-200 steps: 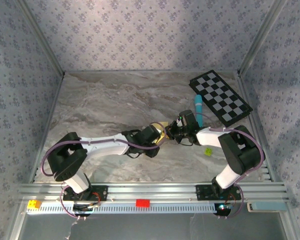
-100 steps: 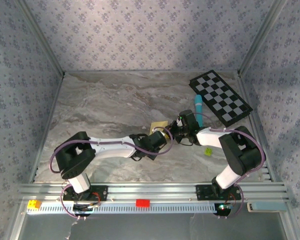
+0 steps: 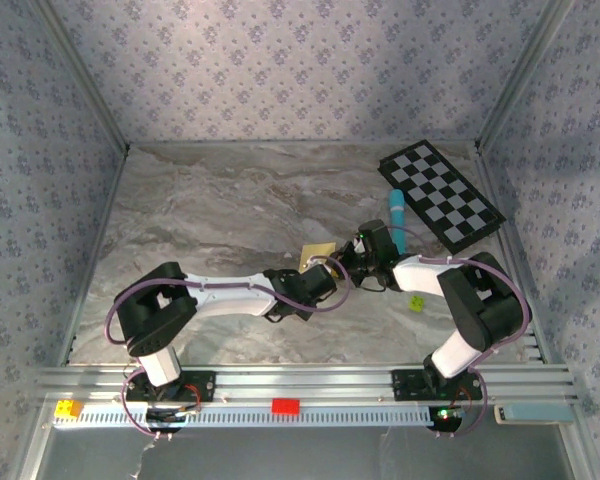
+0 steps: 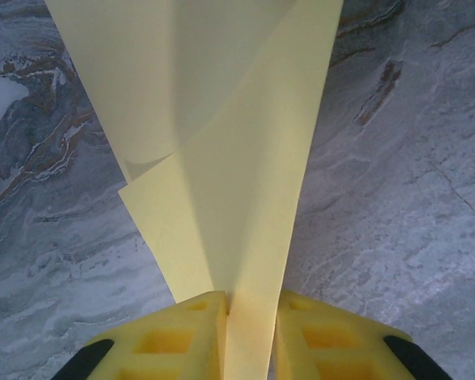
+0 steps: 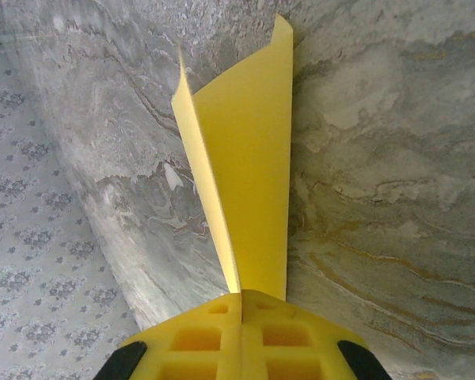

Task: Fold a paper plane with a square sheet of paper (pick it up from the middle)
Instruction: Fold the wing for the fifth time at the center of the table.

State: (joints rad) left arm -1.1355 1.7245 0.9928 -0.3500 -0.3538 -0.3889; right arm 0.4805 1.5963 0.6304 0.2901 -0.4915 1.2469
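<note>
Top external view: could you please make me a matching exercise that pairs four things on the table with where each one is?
Things:
1. yellow paper
2. checkered board
3. light-blue marker
4. yellow-green object

Places:
A. far right corner of the table
B. pinched by the right gripper, between the left gripper's open fingers, mid-table
C. on its own on the near right part of the table
D. lying just left of the board

Pairs: 1-B, 2-A, 3-D, 4-C
</note>
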